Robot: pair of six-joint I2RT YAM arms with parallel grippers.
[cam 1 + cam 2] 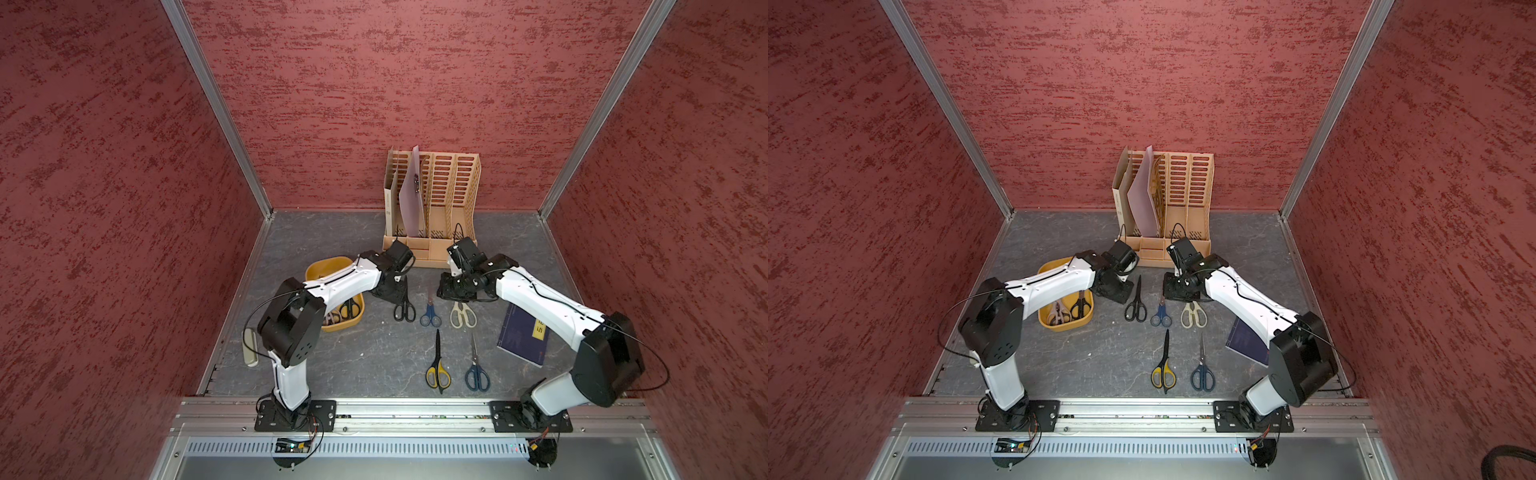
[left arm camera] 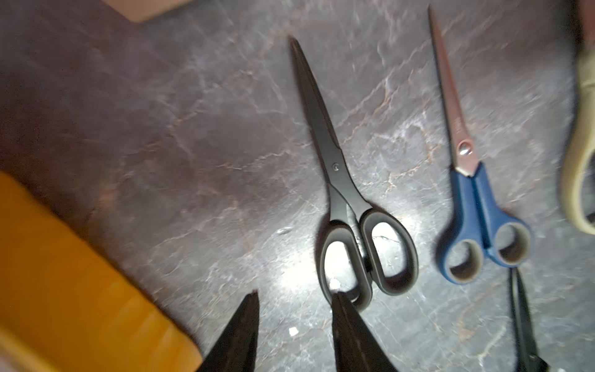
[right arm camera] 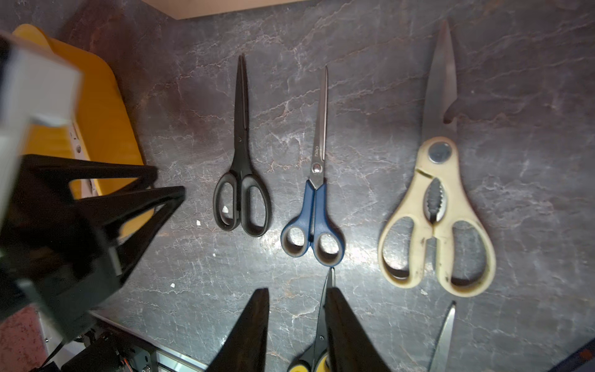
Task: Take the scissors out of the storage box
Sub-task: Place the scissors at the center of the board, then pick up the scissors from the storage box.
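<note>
Plainly, five pairs lie on the grey marbled counter [image 1: 374,353], long axes front to back, tips toward the back wall [image 1: 415,104]: the all-black scissors [image 2: 335,167], the blue-handled steel scissors [image 3: 317,199], the cream kitchen shears [image 3: 434,167], and nearer the rail [image 1: 415,409] the yellow-and-black scissors [image 1: 438,358] and dark blue scissors [image 1: 474,360]. The shallow mustard-yellow plastic storage box [image 1: 332,262] holds a black-handled pair [image 1: 1080,300] and grey shears [image 1: 1059,309], handles toward the rail; the left arm [image 1: 345,278] hides their tips and the box's middle. The left fingers [image 2: 238,335] are spread, pinching nothing; whether one tip touches the all-black handle is unclear. The right fingers [image 3: 251,328] stand apart, empty.
</note>
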